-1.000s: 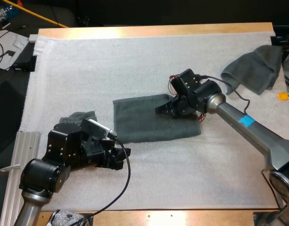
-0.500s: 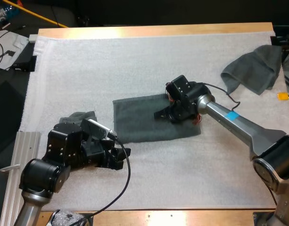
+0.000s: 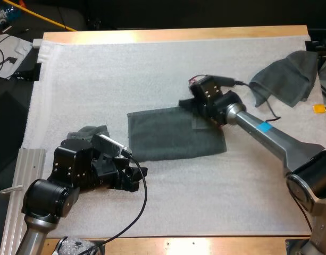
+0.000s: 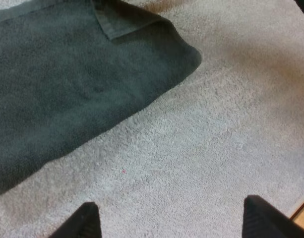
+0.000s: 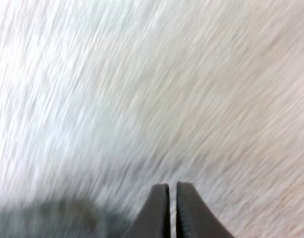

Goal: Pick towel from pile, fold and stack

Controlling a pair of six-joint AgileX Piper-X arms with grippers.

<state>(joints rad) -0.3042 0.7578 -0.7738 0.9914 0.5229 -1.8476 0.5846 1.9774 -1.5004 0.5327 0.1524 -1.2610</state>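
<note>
OK, right hand (image 5: 172, 188) is shut tight, fingers touching, nothing btwn them. It's over the white mat (image 3: 152, 64), right at the far-right corner of the folded towel (image 3: 173, 135). That towel lies flat, a dark grey-green rectangle approx mid tabletop (image 3: 178, 34), a bit nearer the near edge than the far one. There's a small flap turned over on its right end, by the right hand.

Left hand (image 4: 170, 203) is open, fingers (image 4: 87, 220) wide apart w/ bare mat btwn them. It sits low over the mat just off the towel's near edge, not touching it.

Crumpled towel (image 3: 287, 77) lies in a heap twd the far right corner of the tabletop, well apart from the folded one. Another grey-green towel lump (image 3: 91, 130) shows near the left edge, partly hidden behind the left arm.
</note>
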